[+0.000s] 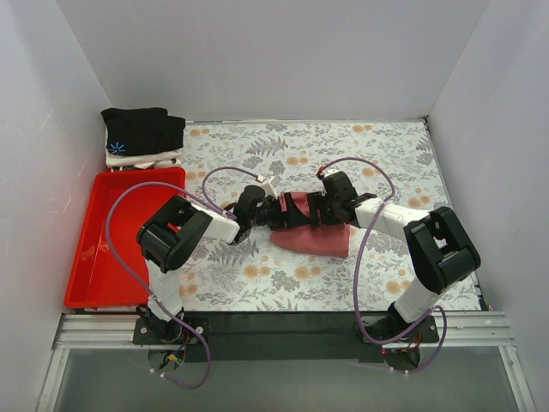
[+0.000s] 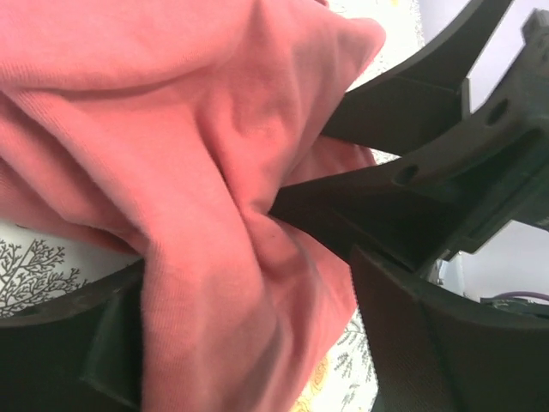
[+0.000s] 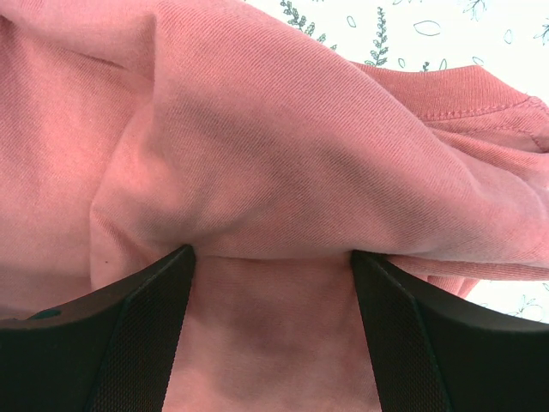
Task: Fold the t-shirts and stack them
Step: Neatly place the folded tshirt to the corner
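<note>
The red shirt [image 1: 313, 240] lies bunched up in the middle of the table [image 1: 386, 146]. The left claw [image 1: 266, 212] and the right claw [image 1: 302, 209] meet at its far edge. The left claw is still closing on the shirt, and the right claw is half closed and grips a bunch of the cloth.

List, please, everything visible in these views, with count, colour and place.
salmon-red t-shirt: one, salmon-red, bunched mid-table, held by the right gripper.
black t-shirt: one, black with a blue starburst, folded, far-left corner.
white t-shirt: one, white, under the black t-shirt.
tray: one, red, left side of the table.
tablecloth: one, white floral print, covering the table.
cables: two, purple, one looping along each arm.
left gripper: one, black, closing on the shirt.
right gripper: one, black, closed on the shirt.
</note>
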